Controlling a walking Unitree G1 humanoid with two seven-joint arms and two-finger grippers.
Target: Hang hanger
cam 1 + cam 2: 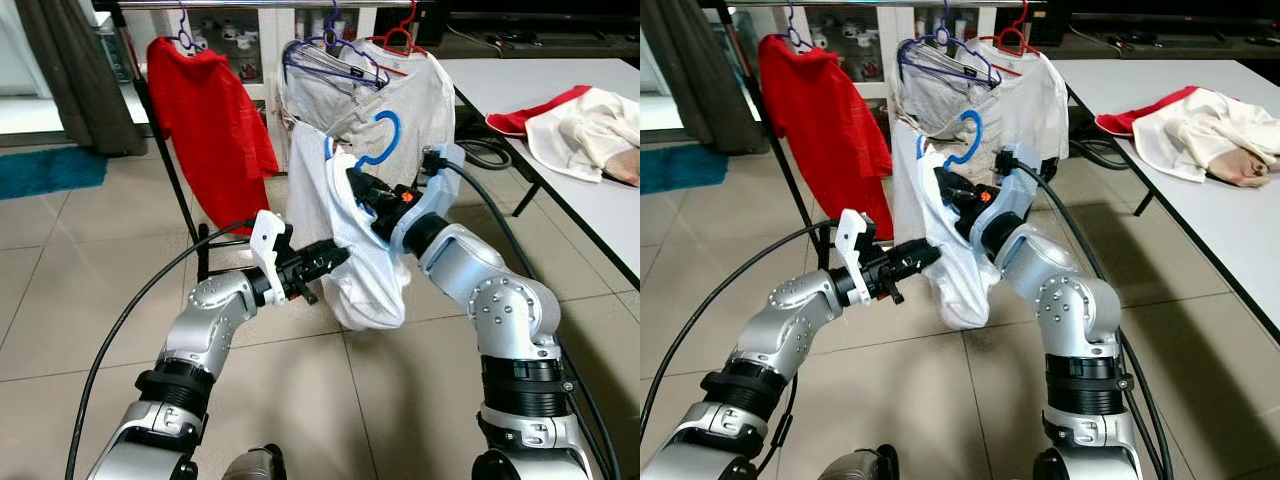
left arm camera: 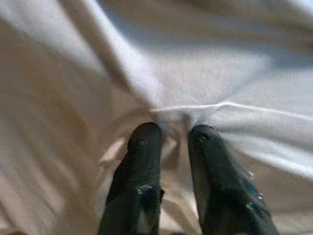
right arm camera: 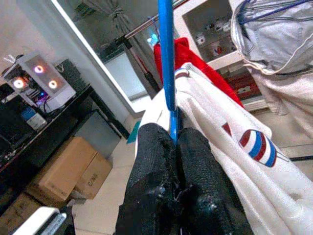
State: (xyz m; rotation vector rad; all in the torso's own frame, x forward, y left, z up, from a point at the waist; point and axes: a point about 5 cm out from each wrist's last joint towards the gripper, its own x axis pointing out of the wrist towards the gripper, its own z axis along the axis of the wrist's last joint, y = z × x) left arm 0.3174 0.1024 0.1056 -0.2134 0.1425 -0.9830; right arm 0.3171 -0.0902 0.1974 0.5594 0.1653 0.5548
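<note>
1. The right end effector is clamping the blue hanger carrying a white shirt, below and just before the rail.
2. The left end effector is pinching the shirt's cloth, fingers nearly together.
3. Judging: carrying step underway; next, lifting the hook over the rail between hung garments.

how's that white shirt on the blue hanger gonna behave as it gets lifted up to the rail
Probably floppy: the white shirt sags in folds below the blue hanger, which the right gripper clamps. It looks light, bunching where the left gripper pinches it. It may swing or slip askew on the thin hanger.
</note>
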